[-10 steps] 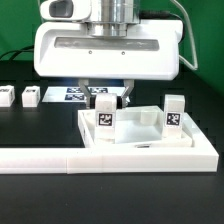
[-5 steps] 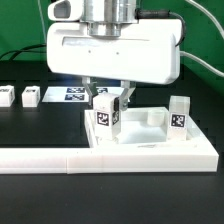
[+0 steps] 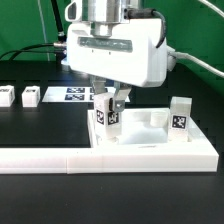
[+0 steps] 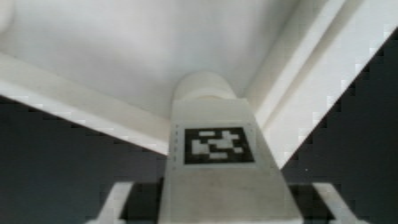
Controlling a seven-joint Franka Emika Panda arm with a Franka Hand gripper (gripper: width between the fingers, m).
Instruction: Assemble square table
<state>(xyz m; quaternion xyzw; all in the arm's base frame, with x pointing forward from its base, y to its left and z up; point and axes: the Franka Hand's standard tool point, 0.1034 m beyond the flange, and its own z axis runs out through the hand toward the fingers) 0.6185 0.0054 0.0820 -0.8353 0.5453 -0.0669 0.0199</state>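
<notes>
The white square tabletop (image 3: 150, 150) lies upside down against the border bar. One tagged white leg (image 3: 180, 113) stands at its near corner on the exterior view's right. My gripper (image 3: 108, 101) hangs over the corner on the exterior view's left, shut on a second tagged leg (image 3: 107, 118) that stands upright there. In the wrist view this leg (image 4: 217, 140) runs from between my gripper (image 4: 221, 208) down to the tabletop (image 4: 107, 40), a finger (image 4: 125, 203) on either side of it. The leg's foot in the corner is hidden.
The long white L-shaped border bar (image 3: 40, 158) runs along the front. Two loose white legs (image 3: 31, 97) (image 3: 5, 97) lie at the back on the exterior view's left. The marker board (image 3: 74, 95) lies behind my hand. Black cables hang at the back.
My hand has turned about its upright axis: its broad face now shows narrower and skewed. The held leg has turned with it and stayed in its corner.
</notes>
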